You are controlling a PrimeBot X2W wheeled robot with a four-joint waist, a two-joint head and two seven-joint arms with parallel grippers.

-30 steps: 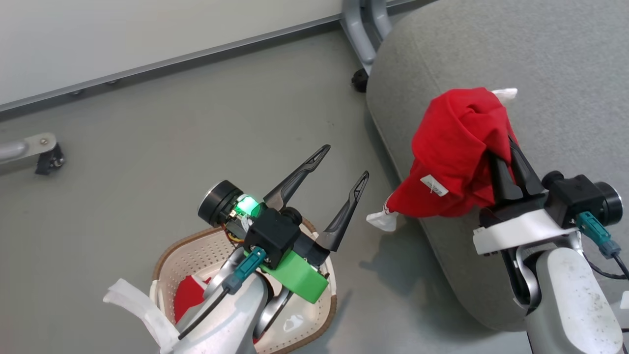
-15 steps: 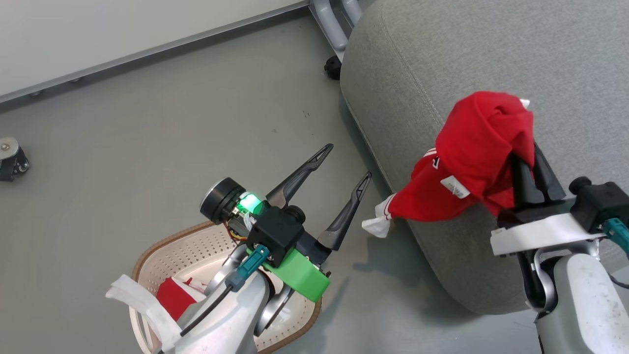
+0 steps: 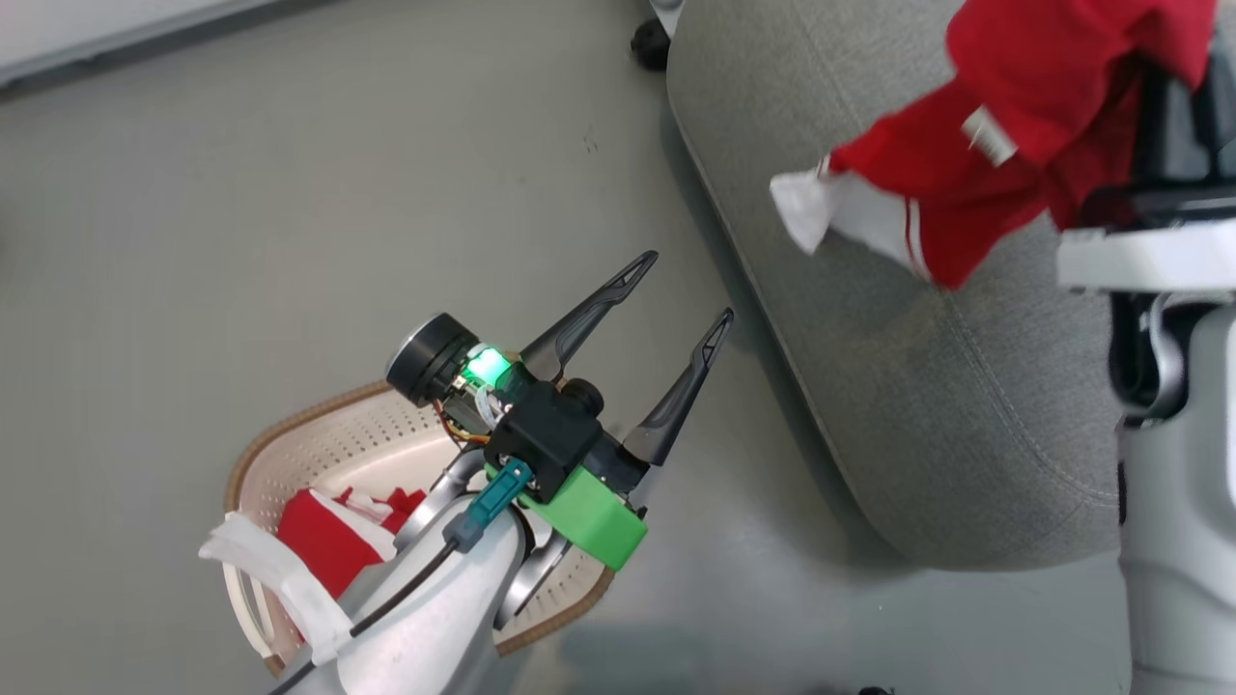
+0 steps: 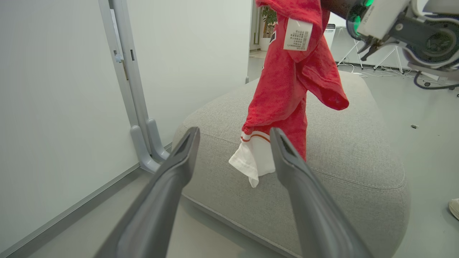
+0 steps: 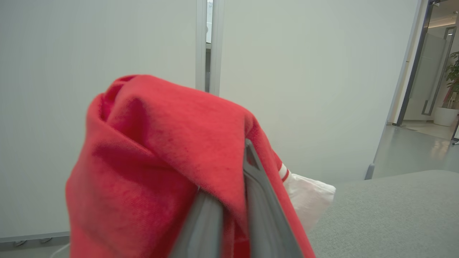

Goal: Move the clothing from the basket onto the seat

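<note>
One grey seat [image 3: 869,338] lies below the right gripper [image 5: 233,200]. One basket [image 3: 290,425] sits beneath the left gripper [image 3: 684,288]. There are two garments. One red garment [image 3: 1043,106] hangs over the seat, clenched in the right gripper. A second red garment [image 3: 323,541] lies in the basket. The left gripper is spread wide and empty.

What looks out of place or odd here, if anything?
Nothing looks spilled or damaged. The red garment hangs bunched from the shut right gripper above the seat, its white cuff dangling near the seat's edge. Another red piece lies in the basket.
</note>
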